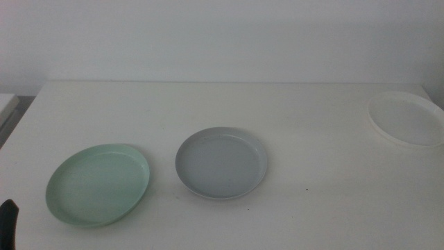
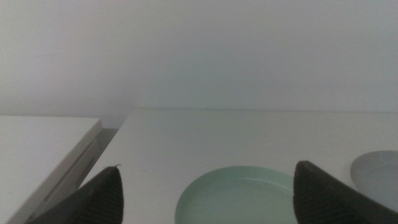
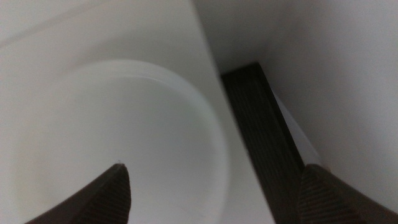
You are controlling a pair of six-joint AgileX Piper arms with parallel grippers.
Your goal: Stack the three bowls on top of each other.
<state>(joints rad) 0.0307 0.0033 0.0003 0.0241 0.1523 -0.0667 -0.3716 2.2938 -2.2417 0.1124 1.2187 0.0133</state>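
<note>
The mint green bowl [image 1: 98,185] lies on the white table at the front left. The grey bowl [image 1: 221,162] lies next to it near the middle, apart from it. The white bowl [image 1: 407,118] lies at the far right edge. My left gripper [image 2: 208,186] is open, raised at the front left, with the green bowl [image 2: 239,198] in front of its jaws and the grey bowl's rim [image 2: 378,170] beside. Only a dark tip of it [image 1: 8,222] shows in the middle view. My right gripper [image 3: 214,186] is open above the white bowl [image 3: 112,143]; it is out of the middle view.
The white table [image 1: 291,111] ends at a white wall behind. A lower white surface [image 2: 37,149] stands beside the table's left edge with a gap between. A dark gap [image 3: 261,137] runs along the table's right edge next to the wall.
</note>
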